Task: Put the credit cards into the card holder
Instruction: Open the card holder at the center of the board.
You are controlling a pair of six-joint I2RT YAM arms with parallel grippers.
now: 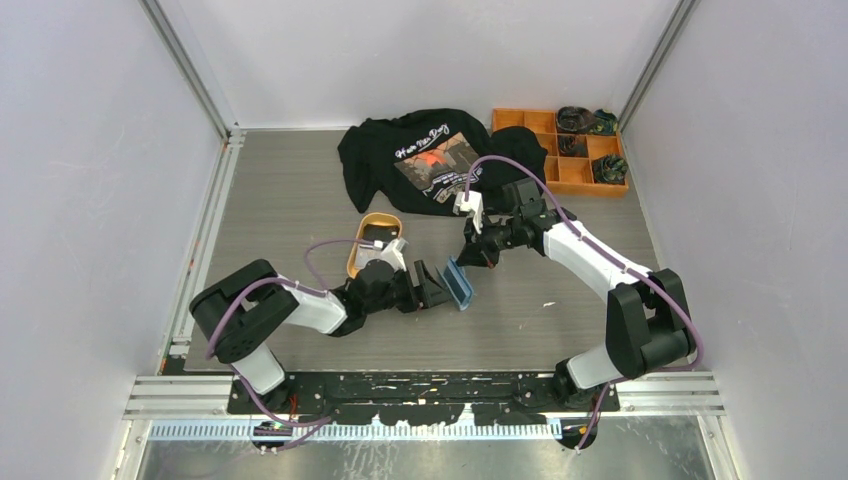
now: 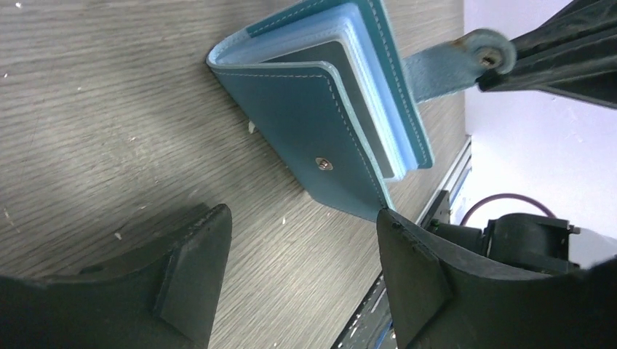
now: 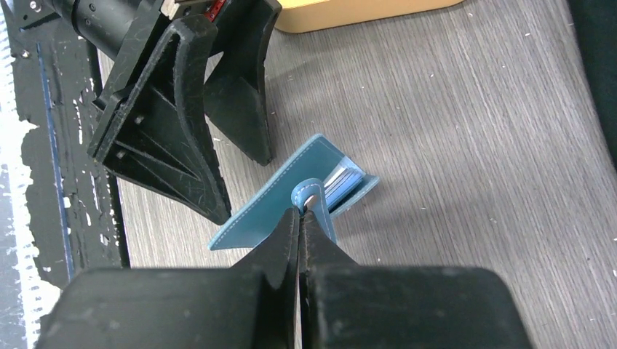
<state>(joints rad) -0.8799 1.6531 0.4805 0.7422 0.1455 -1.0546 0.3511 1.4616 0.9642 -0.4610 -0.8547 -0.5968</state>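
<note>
The teal card holder (image 1: pixel 459 284) stands part open on its edge on the table between the two grippers. My right gripper (image 3: pixel 300 211) is shut on its snap tab (image 3: pixel 306 191), which also shows in the left wrist view (image 2: pixel 451 69). My left gripper (image 2: pixel 302 218) is open and empty, its right finger's tip touching the holder's lower corner (image 2: pixel 320 123). A grey card (image 2: pixel 349 73) sits in the lighter blue inner pockets. More credit cards (image 1: pixel 381 236), dark and white, lie in the orange oval tray (image 1: pixel 356 252).
A black T-shirt (image 1: pixel 430 160) lies at the back centre. An orange compartment box (image 1: pixel 560 150) with dark items stands at the back right. The tray's rim shows at the top of the right wrist view (image 3: pixel 364 11).
</note>
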